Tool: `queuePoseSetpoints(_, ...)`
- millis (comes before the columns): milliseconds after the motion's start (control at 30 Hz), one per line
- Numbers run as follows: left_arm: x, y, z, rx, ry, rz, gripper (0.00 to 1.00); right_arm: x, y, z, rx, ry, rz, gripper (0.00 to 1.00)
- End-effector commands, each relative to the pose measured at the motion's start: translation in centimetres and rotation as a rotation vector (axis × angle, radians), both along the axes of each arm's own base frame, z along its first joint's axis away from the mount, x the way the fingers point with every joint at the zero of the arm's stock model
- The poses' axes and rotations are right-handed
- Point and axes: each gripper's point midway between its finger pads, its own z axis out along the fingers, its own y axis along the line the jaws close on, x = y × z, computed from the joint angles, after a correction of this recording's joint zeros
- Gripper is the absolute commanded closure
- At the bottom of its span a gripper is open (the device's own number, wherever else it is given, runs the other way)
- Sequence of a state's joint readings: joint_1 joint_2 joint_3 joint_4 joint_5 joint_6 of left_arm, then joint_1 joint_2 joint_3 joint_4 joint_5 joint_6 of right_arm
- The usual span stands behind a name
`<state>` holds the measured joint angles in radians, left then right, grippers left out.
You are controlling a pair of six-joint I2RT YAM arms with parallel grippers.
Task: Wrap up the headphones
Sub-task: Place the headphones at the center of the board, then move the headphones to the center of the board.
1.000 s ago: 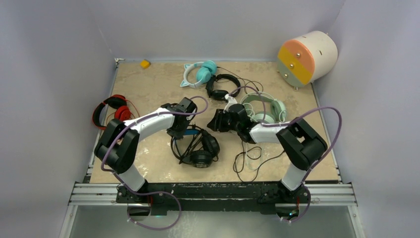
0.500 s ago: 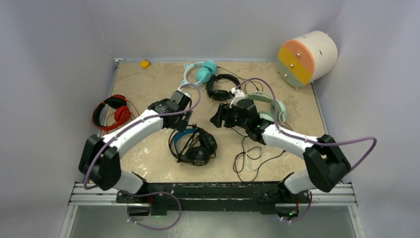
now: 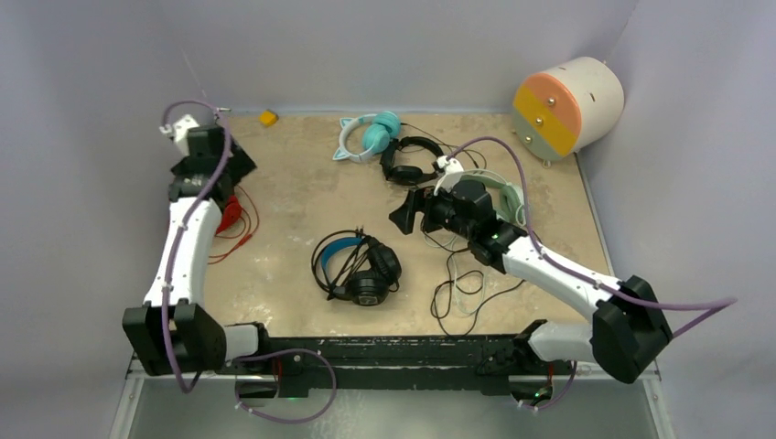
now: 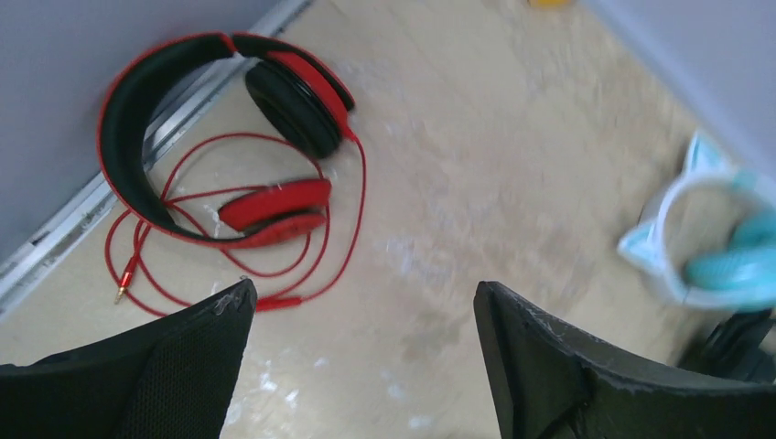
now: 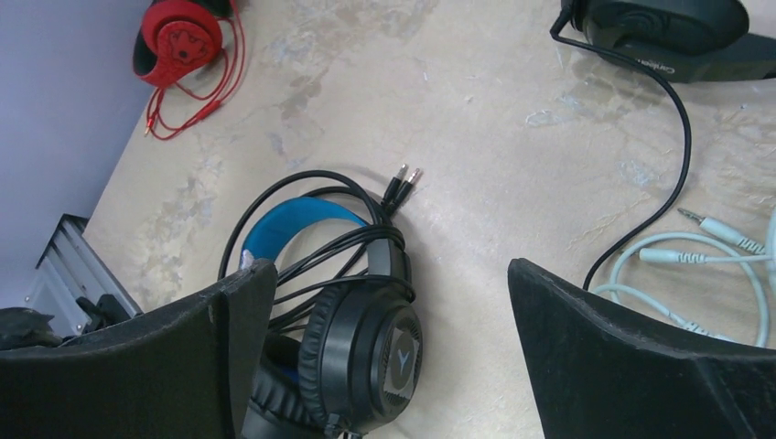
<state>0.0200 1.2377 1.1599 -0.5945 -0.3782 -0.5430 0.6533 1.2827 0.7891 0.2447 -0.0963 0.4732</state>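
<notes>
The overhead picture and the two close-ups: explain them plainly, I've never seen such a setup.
The overhead view shows a table with two white robot arms, left and right, bolted at its near edge. Each ends in a two-finger gripper with a camera on the wrist; the close-ups come from those cameras, so the dark shapes at the bottom are fingers. The left gripper hangs open above the red headphones and their loose cable. The right gripper is open near the black headset with the blue band, cable looped around it. Further back lie a teal cat-eared pair, a small black pair and a mint-green pair. A cream drum sits at the far right corner. Nothing is held.
</notes>
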Motion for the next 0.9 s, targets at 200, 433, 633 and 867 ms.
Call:
queuePoseSetpoints(200, 2.5, 10.4, -3.0, -0.386, -0.082, 0.562, 0.13, -1.6, -0.9, 5.9, 0.037, -0.137, 0.053, 0.01)
queuePoseSetpoints(433, 1.5, 12.7, -8.8, -0.606, -0.119, 0.779, 0.12, -2.6, -1.1, 7.5, 0.06, -0.181, 0.084, 0.01)
queuePoseSetpoints(633, -1.8, 13.9, -9.0, -0.591, -0.187, 0.963, 0.15, -3.1, -1.2, 8.0, 0.066, -0.186, 0.099, 0.01)
queuePoseSetpoints(867, -4.6, 14.2, -13.7, -0.678, -0.089, 1.109, 0.24, -3.2, -1.4, 8.8, 0.066, -0.2, 0.097, 0.01)
